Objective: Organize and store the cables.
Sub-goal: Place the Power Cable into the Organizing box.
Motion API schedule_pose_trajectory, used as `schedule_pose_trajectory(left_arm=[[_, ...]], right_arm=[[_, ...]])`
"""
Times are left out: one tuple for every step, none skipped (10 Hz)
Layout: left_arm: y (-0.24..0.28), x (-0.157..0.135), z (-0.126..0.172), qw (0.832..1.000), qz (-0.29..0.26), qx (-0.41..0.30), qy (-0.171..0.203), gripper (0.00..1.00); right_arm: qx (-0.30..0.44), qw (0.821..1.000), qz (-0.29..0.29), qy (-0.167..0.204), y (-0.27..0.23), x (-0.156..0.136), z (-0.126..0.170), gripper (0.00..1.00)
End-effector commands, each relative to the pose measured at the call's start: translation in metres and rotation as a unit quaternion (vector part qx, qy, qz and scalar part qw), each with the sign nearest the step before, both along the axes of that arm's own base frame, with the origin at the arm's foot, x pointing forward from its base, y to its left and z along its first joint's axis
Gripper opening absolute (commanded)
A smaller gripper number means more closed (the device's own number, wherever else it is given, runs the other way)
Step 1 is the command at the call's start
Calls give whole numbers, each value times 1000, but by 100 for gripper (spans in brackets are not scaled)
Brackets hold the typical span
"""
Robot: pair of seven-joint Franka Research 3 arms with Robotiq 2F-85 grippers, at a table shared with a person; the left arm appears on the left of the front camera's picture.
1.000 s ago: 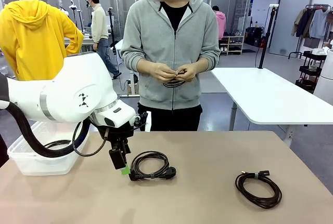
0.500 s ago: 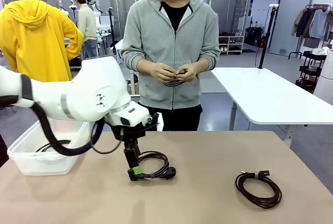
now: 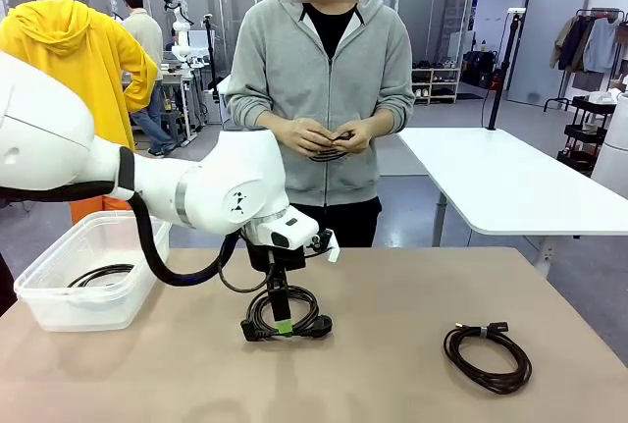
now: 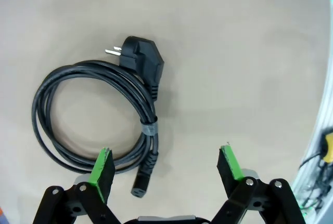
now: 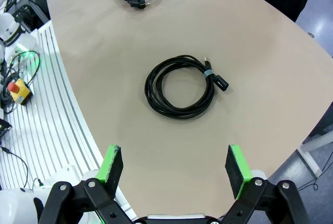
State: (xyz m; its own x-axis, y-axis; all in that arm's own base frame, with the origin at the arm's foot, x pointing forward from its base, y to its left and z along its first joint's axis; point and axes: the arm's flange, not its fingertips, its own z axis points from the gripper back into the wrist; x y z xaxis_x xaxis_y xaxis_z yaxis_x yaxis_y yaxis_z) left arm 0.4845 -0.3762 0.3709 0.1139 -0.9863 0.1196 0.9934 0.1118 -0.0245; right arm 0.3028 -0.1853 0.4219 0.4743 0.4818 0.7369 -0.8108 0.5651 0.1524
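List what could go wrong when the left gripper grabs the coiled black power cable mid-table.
1. The open left gripper sits off-centre over the coiled black power cable: one green pad over the coil's edge, the other over bare table. Closing may catch only a strand.
2. One grey band binds the coil; lifted by a strand, loops may sag and snag the clear plastic bin.

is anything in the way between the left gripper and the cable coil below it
Nothing visible. The left gripper hangs open right above the cable coil, with bare table around it.
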Motion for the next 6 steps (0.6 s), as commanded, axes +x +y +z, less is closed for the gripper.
schedule_pose_trajectory(left_arm=[[-13, 12, 1, 1000, -5, 28, 1, 100], [-15, 12, -3, 999, -13, 33, 3, 100], [-14, 13, -9, 999, -17, 39, -1, 100], [-14, 12, -15, 999, -19, 37, -11, 100], [-14, 12, -24, 999, -13, 38, -15, 100], [-15, 13, -33, 999, -16, 37, -17, 100]], right_arm=[[4, 1000, 4, -11, 0, -1, 0, 100], [4, 1000, 4, -11, 0, -1, 0, 100], [4, 1000, 4, -11, 0, -1, 0, 100], [4, 1000, 4, -11, 0, -1, 0, 100], [4, 1000, 4, -11, 0, -1, 0, 100], [4, 1000, 4, -11, 0, -1, 0, 100]])
